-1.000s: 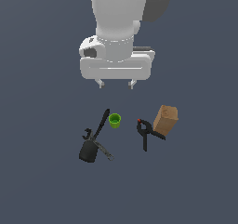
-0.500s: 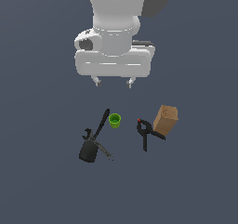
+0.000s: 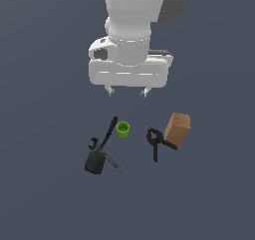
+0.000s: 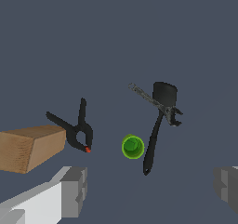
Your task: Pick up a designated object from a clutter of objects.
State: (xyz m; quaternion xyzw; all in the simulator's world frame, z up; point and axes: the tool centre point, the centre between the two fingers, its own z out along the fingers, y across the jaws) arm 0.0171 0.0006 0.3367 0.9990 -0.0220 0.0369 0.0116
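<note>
Two fingertips of the gripper point(image 3: 126, 91) are seen in the exterior view hanging above the clutter, well clear of every item. Over the last second the hand has been carried sideways and back: first toward the exterior view's left, then toward the exterior view's right, so that it now hangs roughly over the green cup point(image 3: 123, 129). No descent is evident, and nothing on the desk point(image 3: 45, 199) has been shifted. This is judged to be positioning above the pile rather than a grasp; the brown box point(image 3: 177, 128) stands off toward the exterior view's right of the hand, just beside the black clamp point(image 3: 157, 142), so further travel that way appears to be needed before lowering. The jaws are spread wide and are holding and touching nothing.

In the wrist view the brown box point(image 4: 29, 148) is shown only partly, cut by the picture's edge and outside the gap between the fingers point(image 4: 73, 190). The black clamp point(image 4: 76, 128) lies just beside it, its red tip toward the green cup point(image 4: 133, 147). A long black spatula lies farther off, crossed by a thin grey tool point(image 4: 151, 100). The jaws are seen wide apart and empty.
</note>
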